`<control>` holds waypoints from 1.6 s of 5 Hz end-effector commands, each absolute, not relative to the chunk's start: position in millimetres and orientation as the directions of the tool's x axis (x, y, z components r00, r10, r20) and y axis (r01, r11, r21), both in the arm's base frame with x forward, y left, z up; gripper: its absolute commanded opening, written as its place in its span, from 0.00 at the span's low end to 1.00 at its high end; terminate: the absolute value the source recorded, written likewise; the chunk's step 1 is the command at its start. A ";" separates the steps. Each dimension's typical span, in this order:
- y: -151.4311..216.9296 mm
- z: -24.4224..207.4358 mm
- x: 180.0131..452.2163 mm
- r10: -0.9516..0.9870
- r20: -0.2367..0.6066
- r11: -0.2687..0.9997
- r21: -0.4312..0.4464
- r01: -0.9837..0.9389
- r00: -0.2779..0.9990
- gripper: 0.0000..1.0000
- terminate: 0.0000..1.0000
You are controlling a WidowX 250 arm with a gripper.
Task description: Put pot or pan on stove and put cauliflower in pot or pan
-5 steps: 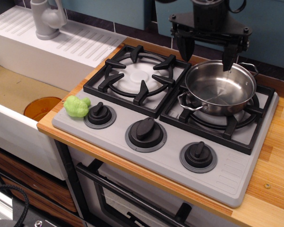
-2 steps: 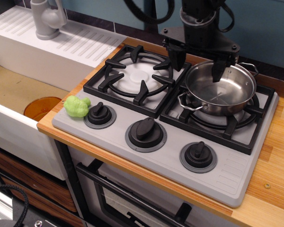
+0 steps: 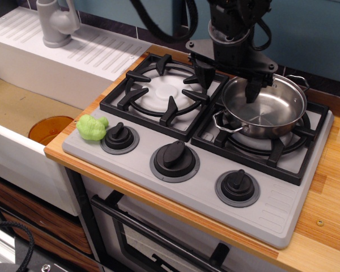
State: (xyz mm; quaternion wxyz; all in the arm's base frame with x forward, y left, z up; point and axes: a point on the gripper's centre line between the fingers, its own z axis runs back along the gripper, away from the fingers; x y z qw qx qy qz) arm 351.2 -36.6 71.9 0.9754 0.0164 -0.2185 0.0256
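Observation:
The shiny steel pan (image 3: 263, 110) with two loop handles sits on the right burner grate of the grey stove (image 3: 272, 195). The light-green cauliflower (image 3: 92, 127) lies on the stove's front left corner, beside the left knob. My gripper (image 3: 229, 79) is open and empty, hanging over the pan's left rim. One finger is above the gap between the two grates and the other is over the pan's inside.
The left burner grate (image 3: 164, 93) holds nothing. Three black knobs (image 3: 174, 156) line the stove's front. An orange cup (image 3: 50, 129) lies in the sink at left. A grey faucet (image 3: 55, 22) stands on the white drainboard at the back left. Wooden counter (image 3: 328, 198) runs along the right.
My gripper has come down and moved left, from above the pan's far rim to over its left rim. The pan and cauliflower have not moved.

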 end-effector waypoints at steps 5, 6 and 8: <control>-42.5 66.5 355.7 0.057 0.506 0.998 -0.032 -0.048 0.861 0.00 0.00; -42.7 68.8 354.5 0.065 0.498 0.997 -0.066 -0.037 0.865 0.00 0.00; -38.6 91.0 351.4 0.088 0.446 0.990 -0.135 -0.030 0.890 0.00 0.00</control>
